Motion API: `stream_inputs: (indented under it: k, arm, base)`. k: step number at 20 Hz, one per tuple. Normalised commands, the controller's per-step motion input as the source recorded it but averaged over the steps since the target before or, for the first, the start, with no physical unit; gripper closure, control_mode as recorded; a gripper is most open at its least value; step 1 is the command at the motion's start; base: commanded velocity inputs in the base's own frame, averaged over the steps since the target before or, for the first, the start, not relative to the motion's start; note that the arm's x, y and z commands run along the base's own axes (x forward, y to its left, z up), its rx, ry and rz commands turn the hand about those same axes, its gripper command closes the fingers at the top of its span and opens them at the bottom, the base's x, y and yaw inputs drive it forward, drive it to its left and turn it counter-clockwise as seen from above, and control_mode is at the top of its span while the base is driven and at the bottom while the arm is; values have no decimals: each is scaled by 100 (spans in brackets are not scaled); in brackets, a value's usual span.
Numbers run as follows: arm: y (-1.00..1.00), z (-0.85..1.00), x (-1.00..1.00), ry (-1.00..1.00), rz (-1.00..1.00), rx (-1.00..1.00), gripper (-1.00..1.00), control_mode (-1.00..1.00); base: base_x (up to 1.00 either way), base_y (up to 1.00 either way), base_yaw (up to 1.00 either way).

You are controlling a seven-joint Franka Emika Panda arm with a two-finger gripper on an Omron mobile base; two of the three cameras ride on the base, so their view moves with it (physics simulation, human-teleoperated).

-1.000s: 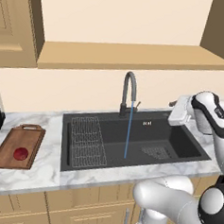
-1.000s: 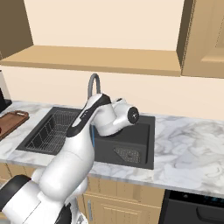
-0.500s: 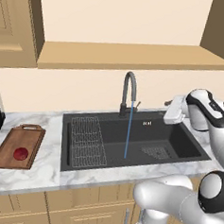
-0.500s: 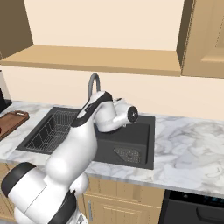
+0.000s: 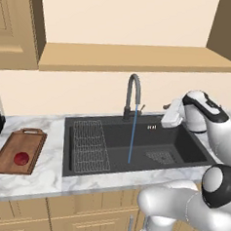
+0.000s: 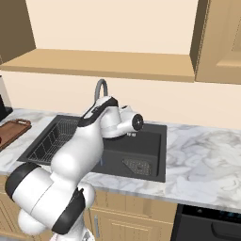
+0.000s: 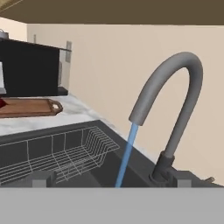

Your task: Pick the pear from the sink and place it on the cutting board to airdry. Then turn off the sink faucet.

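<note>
1. Pear [image 5: 21, 158] sits on the cutting board [image 5: 7, 159] at the bench's left end; water runs from the sink faucet [image 5: 133, 96].
2. Tool [image 5: 169, 116] hovers right of the faucet, its opening unreadable.
3. Approach the side lever [image 5: 142, 108] squarely and push it gently.

Matte dark grey sink [image 5: 184, 144] and faucet [image 5: 132, 96], thin wire rack [image 5: 88, 146], brown wood-grain cutting board [image 5: 7, 151], glossy dark red pear [image 5: 21, 158], polished-looking white marble desk [image 5: 45, 173].
</note>
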Motion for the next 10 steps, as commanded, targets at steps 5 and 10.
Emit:
stream_inputs:
  k: [5, 10]
  arm:
    - [0, -6, 38, 1, -4, 0, -100, -100]
    - [0, -19, 24, 2, -5, 1, -100, -100]
  base:
    - [0, 0, 0]
    - [0, 0, 0]
